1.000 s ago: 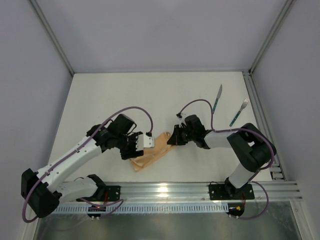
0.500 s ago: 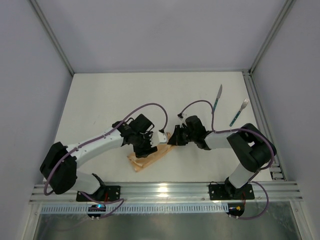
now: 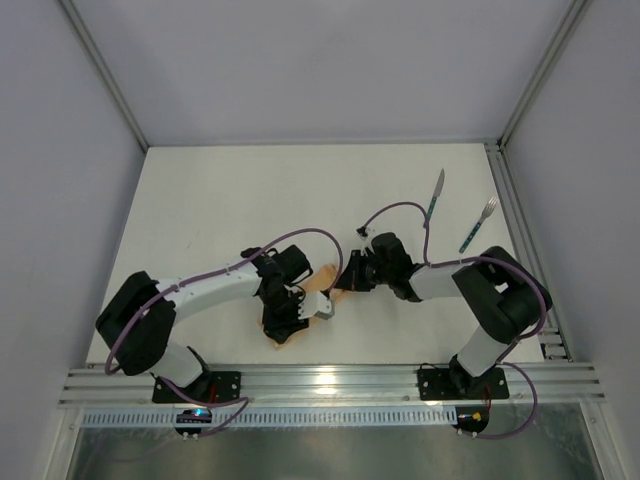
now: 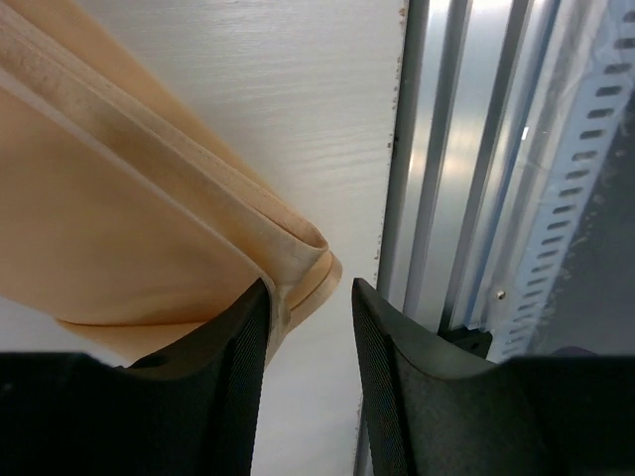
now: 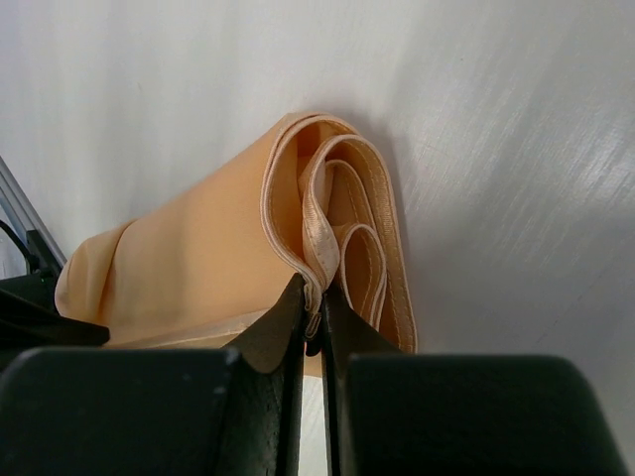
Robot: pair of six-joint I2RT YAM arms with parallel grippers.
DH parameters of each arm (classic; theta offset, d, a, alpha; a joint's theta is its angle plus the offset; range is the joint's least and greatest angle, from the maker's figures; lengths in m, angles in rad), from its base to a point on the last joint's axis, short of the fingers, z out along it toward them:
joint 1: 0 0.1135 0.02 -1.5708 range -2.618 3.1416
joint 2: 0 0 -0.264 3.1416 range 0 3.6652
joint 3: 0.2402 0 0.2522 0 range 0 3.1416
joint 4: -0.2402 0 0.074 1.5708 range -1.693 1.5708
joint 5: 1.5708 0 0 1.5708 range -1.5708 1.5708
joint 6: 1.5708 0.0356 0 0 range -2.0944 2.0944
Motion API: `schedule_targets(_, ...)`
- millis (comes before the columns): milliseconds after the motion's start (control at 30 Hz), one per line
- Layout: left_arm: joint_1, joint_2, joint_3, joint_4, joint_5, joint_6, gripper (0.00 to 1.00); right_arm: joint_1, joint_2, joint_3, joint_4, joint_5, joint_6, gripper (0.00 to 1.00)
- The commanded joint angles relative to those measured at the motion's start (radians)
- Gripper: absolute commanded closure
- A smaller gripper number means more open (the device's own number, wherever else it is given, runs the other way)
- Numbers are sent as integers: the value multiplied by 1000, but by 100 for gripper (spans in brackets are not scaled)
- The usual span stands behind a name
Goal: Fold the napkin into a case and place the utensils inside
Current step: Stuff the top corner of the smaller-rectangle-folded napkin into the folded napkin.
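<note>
The peach-orange napkin (image 3: 320, 282) lies folded into a long strip near the table's front edge. Its layered end curls up (image 5: 327, 188), and my right gripper (image 3: 341, 282) (image 5: 312, 300) is shut on one hem there. My left gripper (image 3: 284, 322) (image 4: 310, 297) hangs over the strip's near corner (image 4: 298, 248). Its jaws stand apart, the left finger lies against the cloth, and only the corner's tip reaches into the gap. The utensils lie at the back right: the knife (image 3: 434, 197) and the fork (image 3: 479, 224), both with teal handles.
An aluminium rail (image 3: 330, 380) (image 4: 446, 198) runs along the table's near edge, close to the napkin's corner. Another rail (image 3: 503, 200) and grey walls border the right side, just beyond the fork.
My left arm has swung right and down, from beside the napkin to over its near corner, and its jaws have narrowed. The right gripper has kept its hold and place.
</note>
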Motion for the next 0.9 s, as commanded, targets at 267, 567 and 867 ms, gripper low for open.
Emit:
schedule_targets(267, 18, -131, 157, -227, 86, 112, 58, 2, -1, -32, 14, 67, 9, 96)
schedule_targets(567, 111, -69, 155, -229, 48, 196, 60, 2, 5, -15, -2, 74, 0, 96)
schedule_targets(867, 4, 54, 123, -162, 99, 150, 84, 2, 0, -15, 1, 61, -5, 96)
